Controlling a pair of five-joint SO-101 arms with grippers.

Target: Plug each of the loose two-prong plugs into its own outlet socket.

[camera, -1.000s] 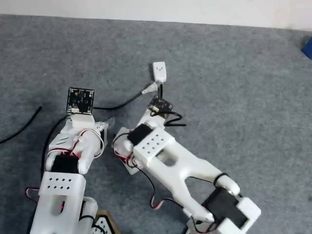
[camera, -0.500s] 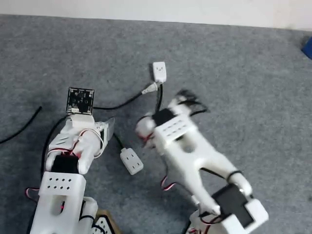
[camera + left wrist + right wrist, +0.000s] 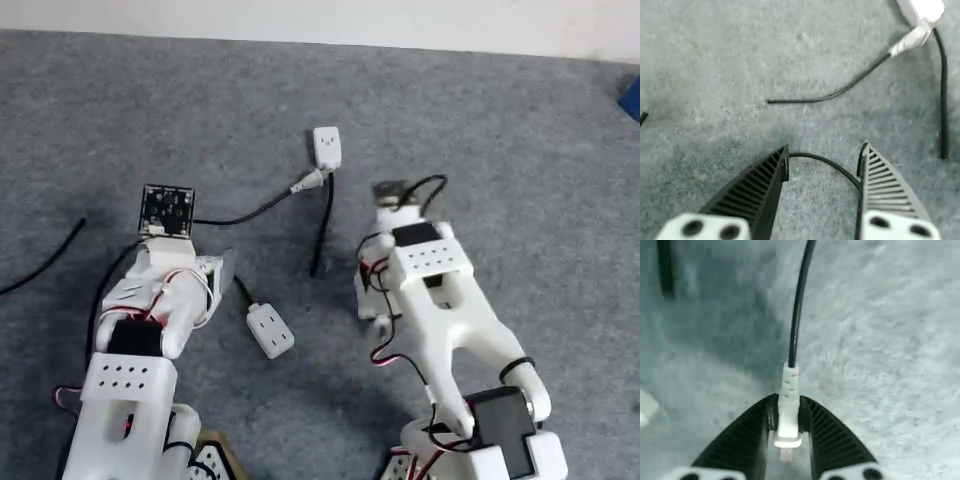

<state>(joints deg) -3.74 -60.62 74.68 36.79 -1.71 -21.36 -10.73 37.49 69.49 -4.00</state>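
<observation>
My right gripper (image 3: 788,400) is shut on a white two-prong plug (image 3: 785,412); its black cord (image 3: 799,300) runs away over the carpet. The right arm (image 3: 425,265) stands right of centre. A white outlet socket (image 3: 270,330) lies between the arms, its black cord (image 3: 825,162) passing between the fingers of my open left gripper (image 3: 824,150), seen from above (image 3: 218,268) low over the carpet. Farther off lies a second white socket (image 3: 326,147), with a white plug (image 3: 308,183) against its near end; I cannot tell whether it is inserted.
Grey carpet covers the whole work area. A black cable (image 3: 322,225) lies loose between the two sockets, and another black cable end (image 3: 45,260) runs off at the far left. A blue object (image 3: 630,95) sits at the right edge.
The right arm has swung to the right, away from the near socket it was covering; that socket now lies uncovered. The left arm has barely shifted.
</observation>
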